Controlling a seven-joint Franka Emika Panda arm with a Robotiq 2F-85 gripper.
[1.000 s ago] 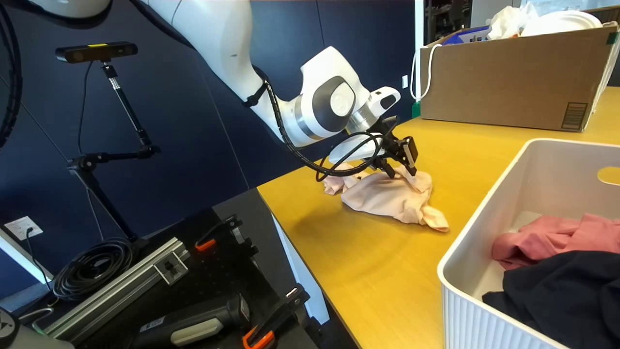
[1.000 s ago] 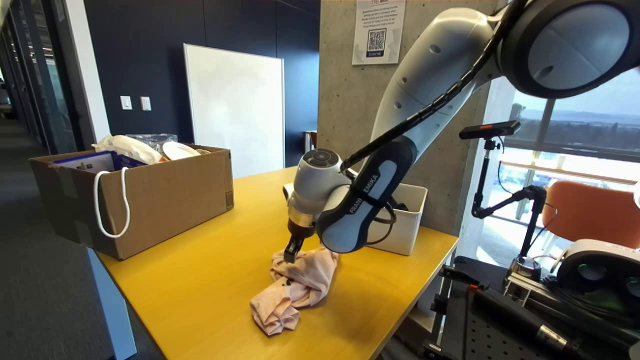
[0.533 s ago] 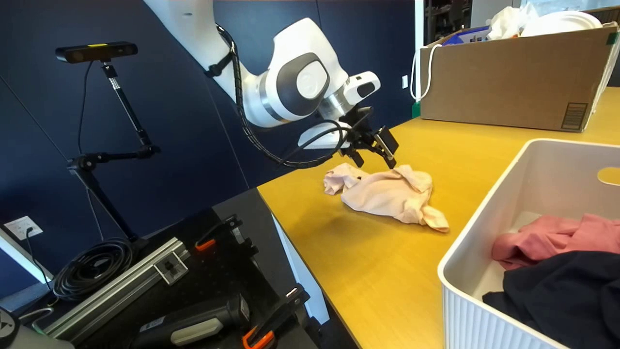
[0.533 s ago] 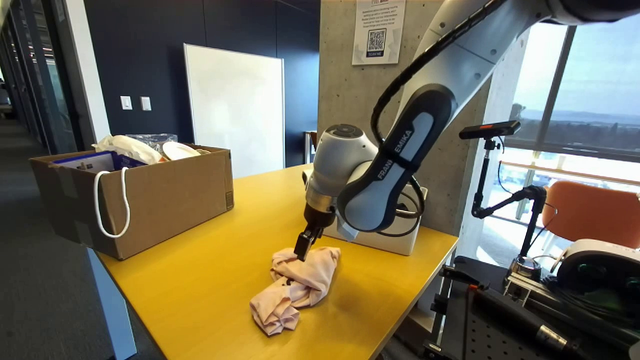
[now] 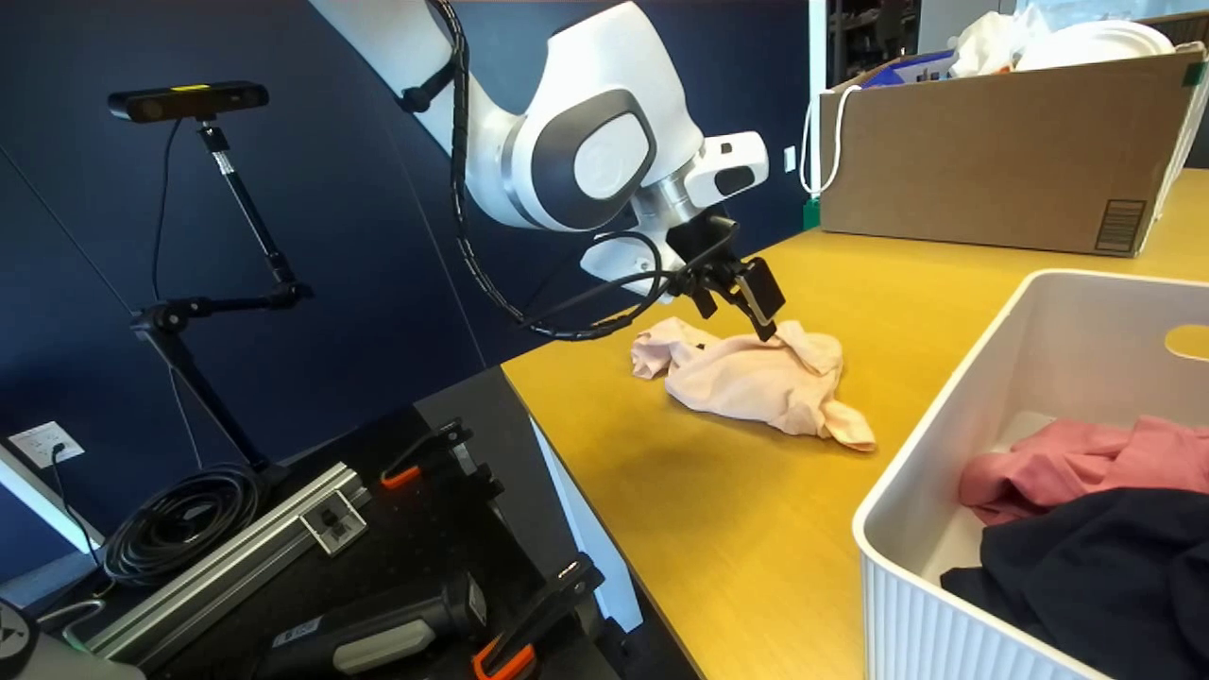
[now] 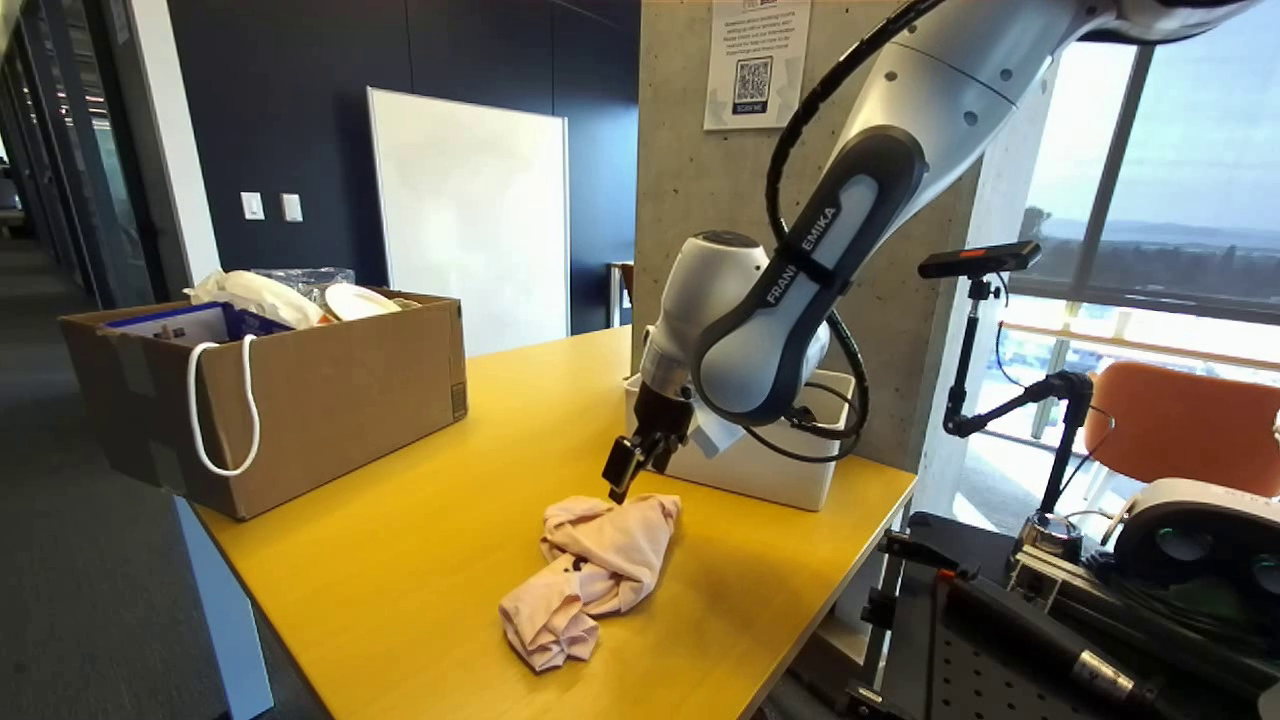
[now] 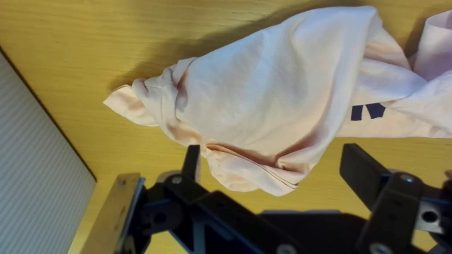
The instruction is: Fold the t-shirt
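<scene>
One pale t-shirt (image 7: 261,98) lies crumpled on the yellow counter (image 5: 718,538), loosely bunched, a smaller wad at one end and a narrow tail at the other. Two dark print patches (image 7: 375,110) show beside the big fold, wrist view. Tool (image 7: 270,151) just above the shirt, fingers (image 7: 191,162) spread wide apart; whether a tip touches cloth, can't tell. White bin (image 5: 907,623) near the shirt, clear of it; pink garment (image 5: 1086,463) and navy garment (image 5: 1086,576) inside, side by side. Cardboard box (image 6: 340,400) stands on the same counter in both exterior views, filled past its rim, white cord (image 6: 253,400) looped down one side. Whiteboard (image 6: 470,220) in front of dark wall (image 6: 300,120), in an exterior view.
</scene>
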